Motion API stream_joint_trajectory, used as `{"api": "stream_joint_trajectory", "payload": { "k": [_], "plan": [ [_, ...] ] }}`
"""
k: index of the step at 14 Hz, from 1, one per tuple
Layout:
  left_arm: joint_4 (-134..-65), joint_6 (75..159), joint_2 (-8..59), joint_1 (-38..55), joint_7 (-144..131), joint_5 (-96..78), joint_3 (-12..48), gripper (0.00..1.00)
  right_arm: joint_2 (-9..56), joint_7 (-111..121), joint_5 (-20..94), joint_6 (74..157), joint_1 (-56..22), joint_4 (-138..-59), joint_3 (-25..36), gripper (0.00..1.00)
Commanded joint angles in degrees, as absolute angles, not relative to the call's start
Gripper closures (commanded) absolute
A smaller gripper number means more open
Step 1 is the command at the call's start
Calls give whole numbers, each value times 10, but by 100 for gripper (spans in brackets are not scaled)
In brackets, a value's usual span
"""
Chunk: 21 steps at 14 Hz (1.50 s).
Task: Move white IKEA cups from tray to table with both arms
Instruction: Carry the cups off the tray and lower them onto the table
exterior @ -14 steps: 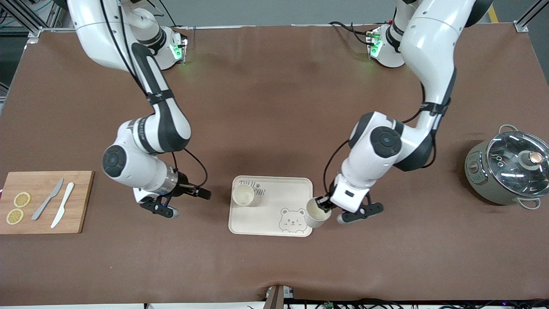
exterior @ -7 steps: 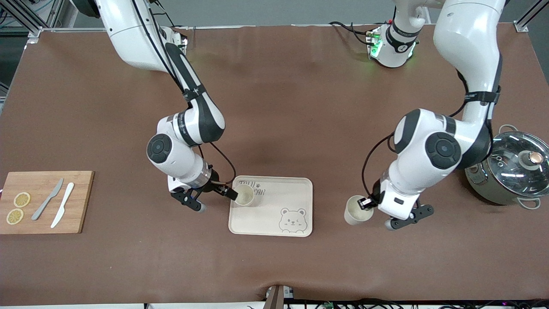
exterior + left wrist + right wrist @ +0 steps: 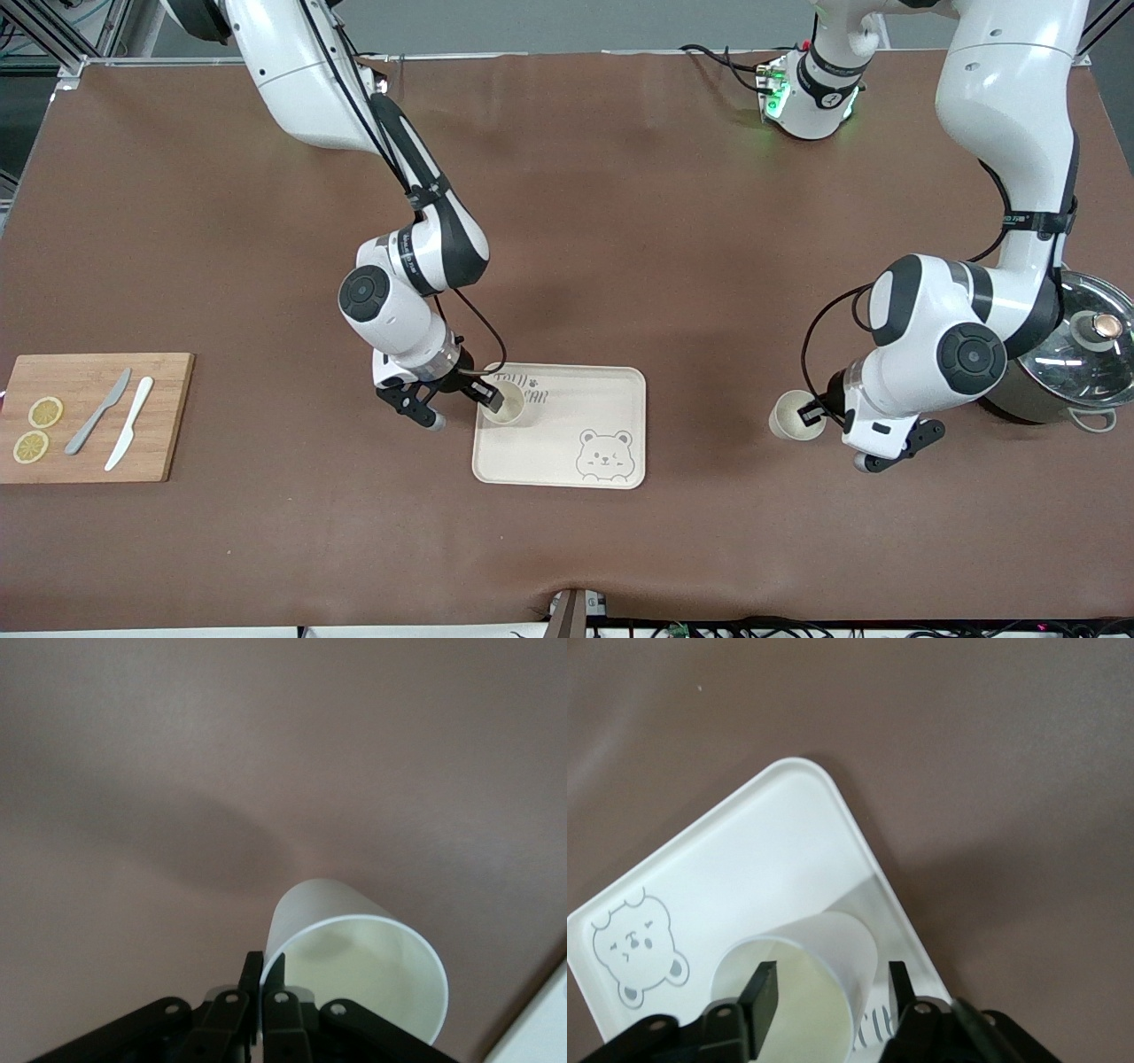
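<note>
One white cup [image 3: 509, 409] stands on the bear tray [image 3: 567, 443] at its corner toward the right arm's end, farther from the front camera. My right gripper [image 3: 490, 399] is open at its rim. In the right wrist view, one finger [image 3: 762, 992] is inside this cup [image 3: 833, 943] and the other is outside its wall. My left gripper [image 3: 811, 415] is shut on the rim of the second white cup [image 3: 788, 418], off the tray, between the tray and the pot. The left wrist view shows the gripper [image 3: 263, 970] pinching that cup's [image 3: 354, 966] wall. I cannot tell whether this cup rests on the table.
A grey pot with a glass lid [image 3: 1076, 354] stands at the left arm's end, partly hidden by the left arm. A wooden cutting board [image 3: 168, 416] with two knives and lemon slices lies at the right arm's end. The tray [image 3: 744, 859] also shows in the right wrist view.
My left gripper has carried its cup off the tray's edge toward the pot. My right gripper has moved from beside the tray to the cup on it.
</note>
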<state>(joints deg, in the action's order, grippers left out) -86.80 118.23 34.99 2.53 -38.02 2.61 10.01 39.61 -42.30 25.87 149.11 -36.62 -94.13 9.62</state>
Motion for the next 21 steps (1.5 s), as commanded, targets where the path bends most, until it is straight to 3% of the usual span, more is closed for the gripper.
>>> {"api": "stream_joint_trajectory", "payload": {
  "k": [1,2,8,10,11,14,17,21],
  "plan": [
    [-922,1212,332,15,-385,47,103,100,393,-446,272,1506,-386,-954,103,88],
    [-941,1225,331,8,-385,53,103,100,394,-446,272,1506,-391,-954,103,100],
    [-982,1258,322,-11,-386,55,103,100,370,-447,272,1489,-394,-954,103,100],
    [-983,1253,321,-19,-388,55,104,100,338,-447,267,1403,-387,-944,108,100],
    [-983,1252,321,-22,-388,55,104,91,329,-447,266,1352,-383,-931,117,100],
    [-980,1251,320,-25,-387,55,104,0,316,-450,265,1164,-381,-865,146,100],
    [-974,1250,298,-25,-384,55,105,0,316,-432,257,1027,-370,-800,198,100],
    [-955,1244,275,-25,-381,55,104,0,280,-294,255,989,-299,-816,202,100]
  ]
}}
